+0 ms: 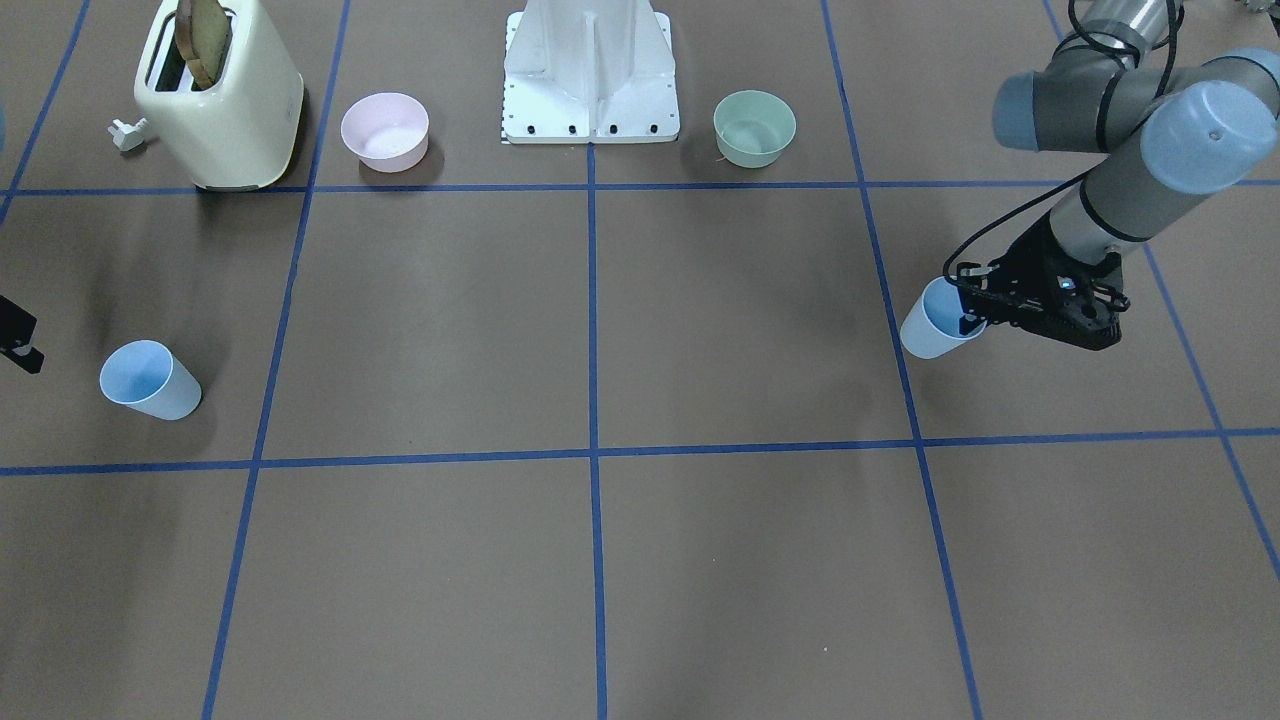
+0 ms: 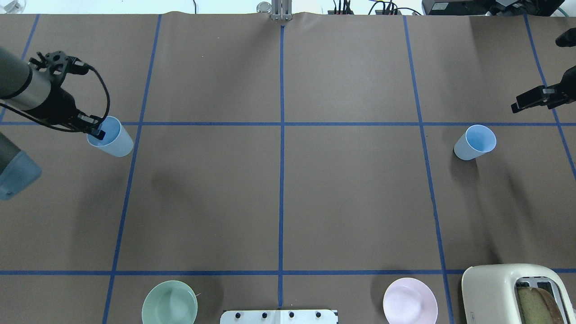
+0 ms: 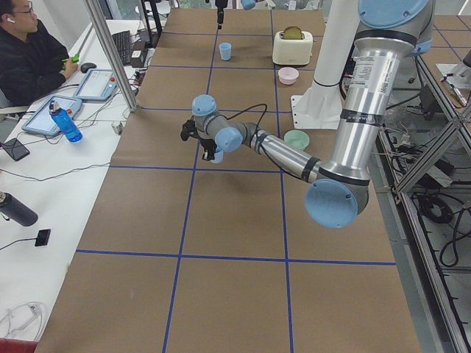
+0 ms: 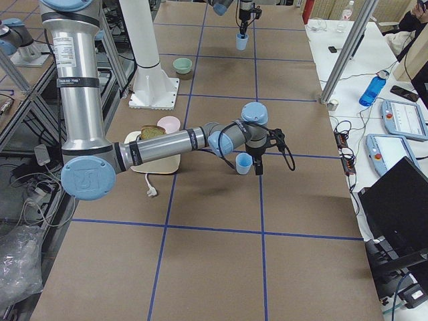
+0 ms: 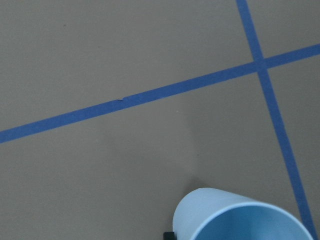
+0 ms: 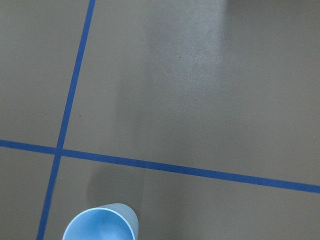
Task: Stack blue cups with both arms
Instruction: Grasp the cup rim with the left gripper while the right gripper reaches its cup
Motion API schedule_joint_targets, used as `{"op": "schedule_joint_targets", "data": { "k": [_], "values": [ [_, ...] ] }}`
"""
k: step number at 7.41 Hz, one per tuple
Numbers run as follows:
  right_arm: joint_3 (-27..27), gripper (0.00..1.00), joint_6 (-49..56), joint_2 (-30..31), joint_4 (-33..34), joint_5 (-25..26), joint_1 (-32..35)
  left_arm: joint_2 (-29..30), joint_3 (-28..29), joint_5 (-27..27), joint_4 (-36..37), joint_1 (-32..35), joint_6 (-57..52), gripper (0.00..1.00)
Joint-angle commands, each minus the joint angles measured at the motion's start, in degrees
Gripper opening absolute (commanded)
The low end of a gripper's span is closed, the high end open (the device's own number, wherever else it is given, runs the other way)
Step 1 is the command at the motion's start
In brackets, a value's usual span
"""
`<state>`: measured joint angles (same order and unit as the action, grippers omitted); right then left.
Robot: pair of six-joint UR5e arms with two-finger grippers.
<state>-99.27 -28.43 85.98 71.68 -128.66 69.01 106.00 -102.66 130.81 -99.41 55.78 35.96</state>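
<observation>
Blue left cup (image 2: 116, 145), held in the air, and right cup (image 2: 472, 145), standing, are near opposite table (image 2: 288, 202) ends, one per arm. Left tool (image 2: 96, 132) straddles its rim; right tool (image 2: 517, 107) hangs alongside; left closed, right's closure indiscernible.

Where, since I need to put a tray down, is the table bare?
The wide middle between the left cup and right cup is bare, and so is the strip beyond it on the operators' side. The robot's edge is crowded: green bowl, base, pink bowl, toaster.
</observation>
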Motion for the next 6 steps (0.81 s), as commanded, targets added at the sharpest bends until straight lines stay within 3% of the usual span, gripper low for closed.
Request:
{"op": "schedule_joint_targets", "data": {
  "k": [1,3,6],
  "values": [
    [1.27,0.99,-2.40,-1.07,-0.40,0.86,-2.47,11.13,-2.36,0.15,10.55,-1.54,10.21,0.00],
    [2.41,0.99,-3.03,-1.16,-0.84,1.65,-4.23,16.49,-2.10,-5.09,10.73,-8.46,20.07,0.00],
    [4.17,0.99,-3.21,-0.82,-2.85,2.97,-5.90,22.13,-0.53,-8.53,10.73,-13.41,28.44,0.00]
  ]
}}
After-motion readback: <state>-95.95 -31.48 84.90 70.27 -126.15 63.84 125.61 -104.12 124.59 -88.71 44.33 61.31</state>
